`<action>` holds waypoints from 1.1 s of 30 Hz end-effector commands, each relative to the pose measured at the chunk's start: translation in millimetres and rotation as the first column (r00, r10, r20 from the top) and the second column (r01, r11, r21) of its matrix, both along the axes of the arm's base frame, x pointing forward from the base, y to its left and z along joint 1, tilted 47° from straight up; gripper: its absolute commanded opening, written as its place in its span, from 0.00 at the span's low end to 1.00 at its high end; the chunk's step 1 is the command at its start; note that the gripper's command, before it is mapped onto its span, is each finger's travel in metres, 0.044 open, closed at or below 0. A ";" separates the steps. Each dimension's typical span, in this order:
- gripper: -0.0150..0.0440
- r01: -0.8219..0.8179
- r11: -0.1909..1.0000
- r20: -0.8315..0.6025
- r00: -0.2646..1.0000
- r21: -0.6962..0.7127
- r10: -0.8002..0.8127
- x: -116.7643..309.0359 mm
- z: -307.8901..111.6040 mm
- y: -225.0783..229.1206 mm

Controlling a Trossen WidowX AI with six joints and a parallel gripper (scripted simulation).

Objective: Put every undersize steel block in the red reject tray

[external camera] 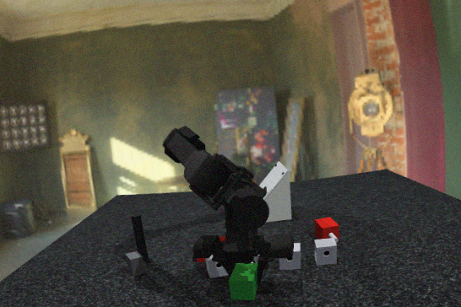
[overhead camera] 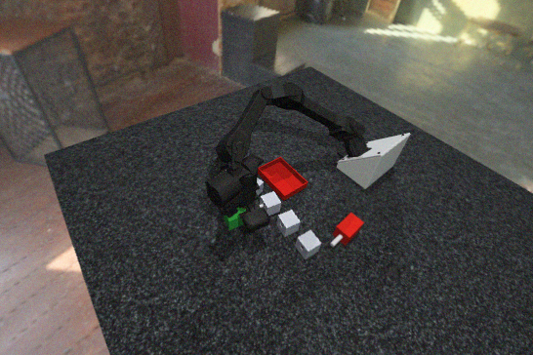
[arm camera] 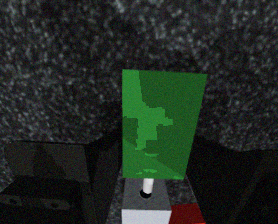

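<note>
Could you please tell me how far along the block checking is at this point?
No sorting shows yet: the red reject tray has no block in it. In hand is a check: the fingers grip the green GO gauge, its pin at one block's hole. Left are any remaining checks, rejecting undersize blocks, setting the gauge down and moving away.

Top view: from high up, on a slant down at the table (overhead camera: 342,308) (external camera: 359,207) (arm camera: 50,45), far enough back for the whole arm (overhead camera: 247,123) (external camera: 211,174). Exterior view: from low down, looking across the table to the wall, nearer. Wrist view: from very close, right over the green gauge (overhead camera: 234,219) (external camera: 243,283) (arm camera: 162,125). In both top and exterior: arm and white wedge (overhead camera: 378,164) (external camera: 280,201).
</note>
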State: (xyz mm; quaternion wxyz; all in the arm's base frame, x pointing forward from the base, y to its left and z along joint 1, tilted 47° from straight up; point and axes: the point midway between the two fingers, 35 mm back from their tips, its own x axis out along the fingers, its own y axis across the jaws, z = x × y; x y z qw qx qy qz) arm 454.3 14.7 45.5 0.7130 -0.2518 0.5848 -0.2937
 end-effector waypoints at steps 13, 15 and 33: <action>0.25 -0.012 1.000 0.010 1.000 -0.001 0.012 3.7 2.5 7.3; 0.25 -0.012 1.000 0.011 1.000 -0.001 0.012 3.6 2.5 7.2; 0.25 -0.012 1.000 0.011 1.000 -0.001 0.012 1.1 2.9 4.8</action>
